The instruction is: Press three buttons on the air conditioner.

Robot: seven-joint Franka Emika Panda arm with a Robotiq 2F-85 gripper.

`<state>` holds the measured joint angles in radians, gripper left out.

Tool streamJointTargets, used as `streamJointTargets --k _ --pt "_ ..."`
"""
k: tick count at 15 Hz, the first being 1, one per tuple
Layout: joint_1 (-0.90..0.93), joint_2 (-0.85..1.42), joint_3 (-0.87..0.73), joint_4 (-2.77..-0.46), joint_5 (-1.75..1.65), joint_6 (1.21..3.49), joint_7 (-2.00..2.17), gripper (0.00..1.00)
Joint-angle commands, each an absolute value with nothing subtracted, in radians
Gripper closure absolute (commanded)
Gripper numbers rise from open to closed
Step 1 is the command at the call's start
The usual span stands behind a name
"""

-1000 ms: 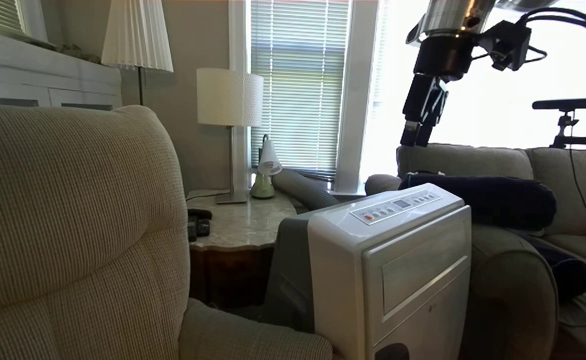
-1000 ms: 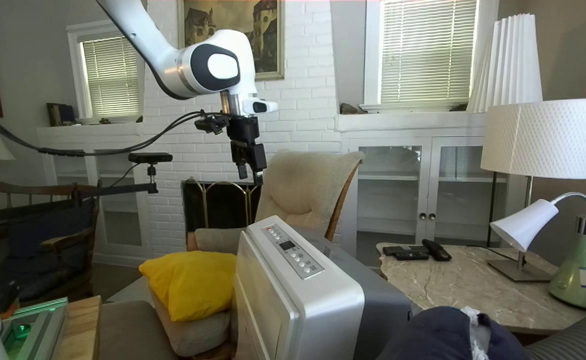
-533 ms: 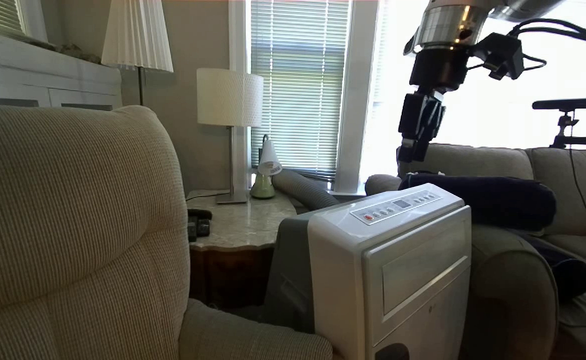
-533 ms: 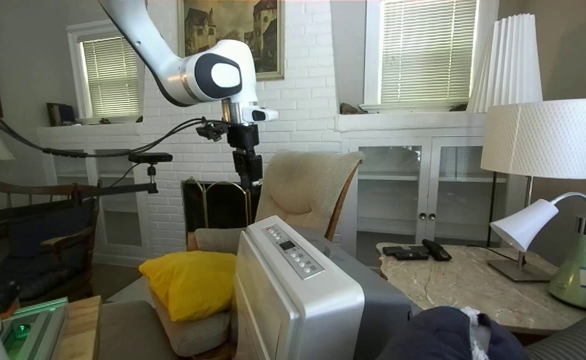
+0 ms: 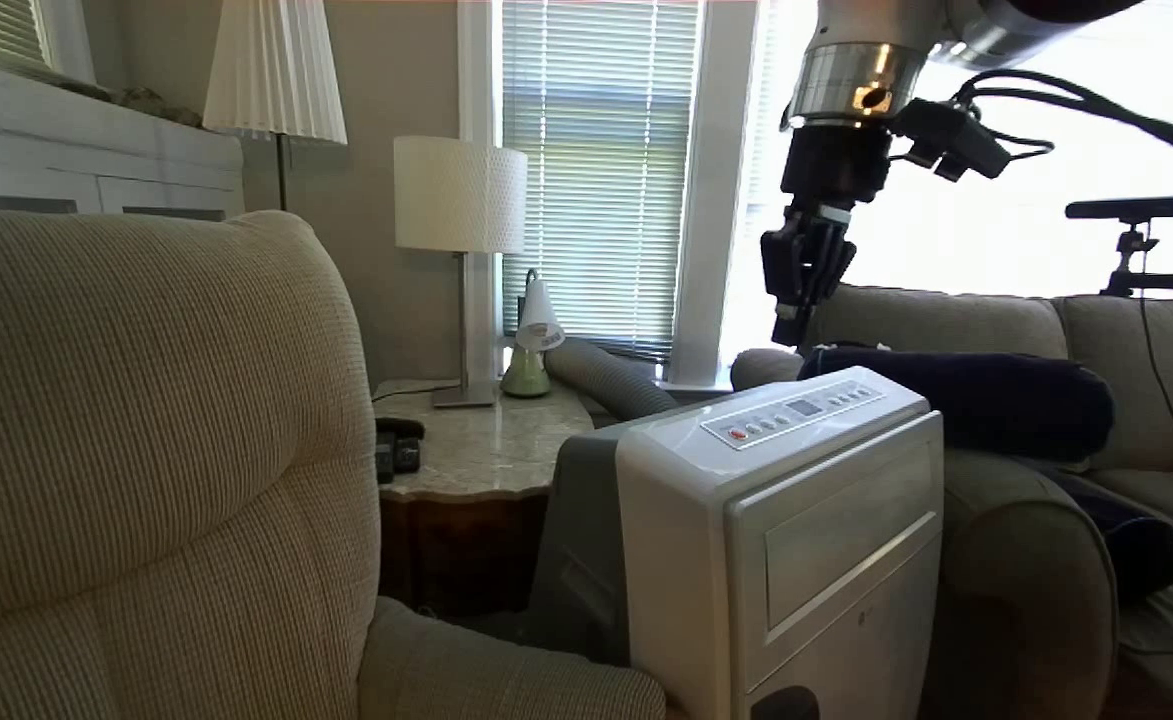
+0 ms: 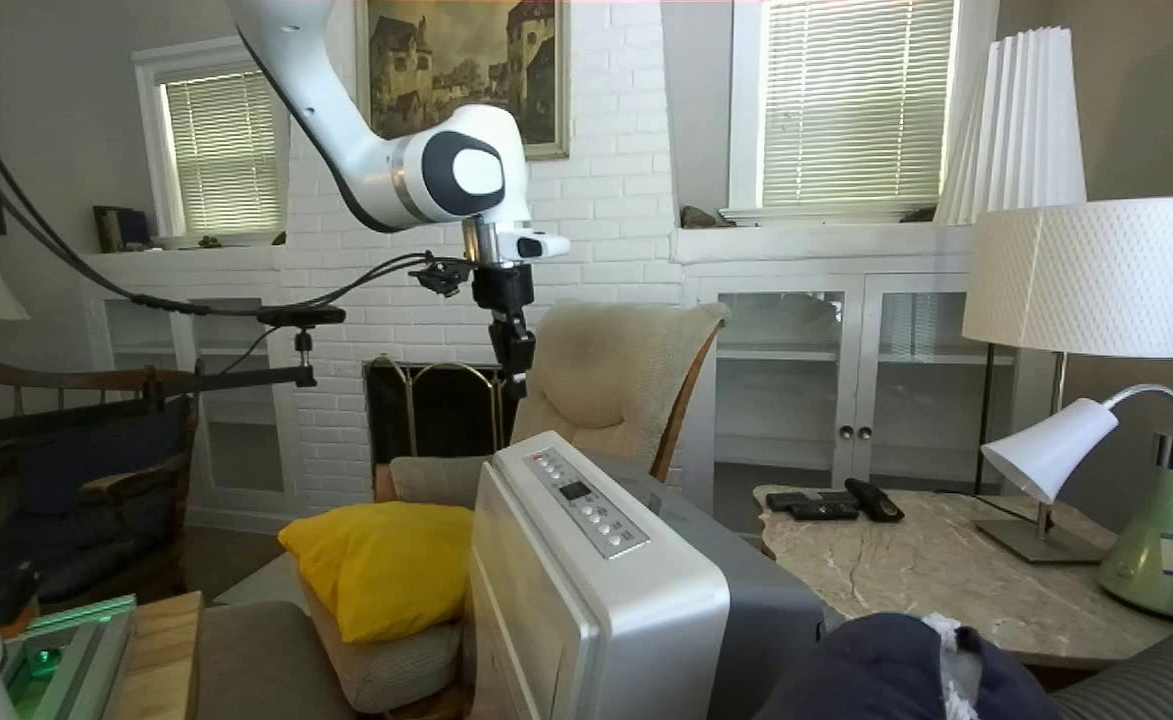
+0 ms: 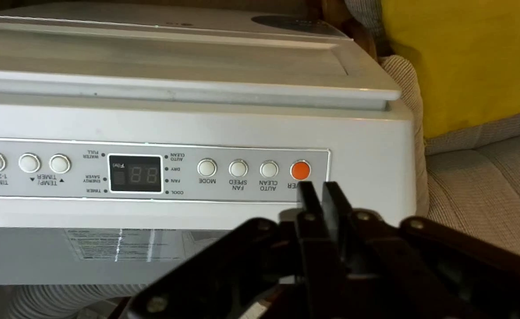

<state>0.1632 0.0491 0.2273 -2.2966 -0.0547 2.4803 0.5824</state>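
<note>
White cabinet (image 6: 851,340) sat on the far side in an exterior view; shelves (image 6: 776,353) showed behind its glass doors (image 6: 921,400), contents too dim to make out. Sofa (image 5: 1026,540) stood right in an exterior view, beige armchair (image 5: 176,400) near left. Air conditioner (image 5: 796,540) stood upright between those two. Counter (image 6: 876,570), right of it in an exterior view, carried a drum-shade lamp (image 6: 1091,277) and a smaller green-based lamp (image 6: 1161,555). Yellow cushion (image 6: 381,565) lay on a beige seat (image 6: 381,665) just left of the unit there. Green-edged boxy thing (image 6: 76,617) sat near left, something green in it, could not tell what. Claw (image 7: 318,188) pointed down over the unit's top, apart from it in both exterior views; fingers (image 7: 308,201) nearly together, slim gap between the tips. In the wrist view the tips overlapped the right end of the control panel (image 7: 222,153). Black handset (image 6: 874,501) lay beside remotes (image 6: 824,511) at the counter's left end. Display (image 7: 135,173) on the panel showed faint digit segments. White buttons (image 7: 207,168) ran in a row on both sides of it; orange button (image 7: 300,170) was last on the right, just beside the fingertips, its label partly hidden by them.
</note>
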Motion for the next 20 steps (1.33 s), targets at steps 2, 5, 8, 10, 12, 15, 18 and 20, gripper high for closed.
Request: streamJointTargets --k 2,5,8,10,12,15,18,20 --pt "0.199 0.132 0.192 -2.229 -0.137 2.497 0.700 1.00" --pt "0.215 0.162 0.169 -2.204 -0.163 2.495 0.742 1.00" --pt "0.228 0.191 0.144 -2.184 -0.189 2.495 0.779 1.00" --pt "0.236 0.206 0.129 -2.174 -0.202 2.491 0.796 1.00" --pt "0.243 0.216 0.114 -2.170 -0.217 2.488 0.806 1.00" --pt "0.252 0.227 0.098 -2.169 -0.233 2.483 0.804 1.00" --pt "0.260 0.229 0.089 -2.173 -0.250 2.466 0.791 1.00" --pt "0.263 0.230 0.088 -2.175 -0.257 2.462 0.783 1.00"
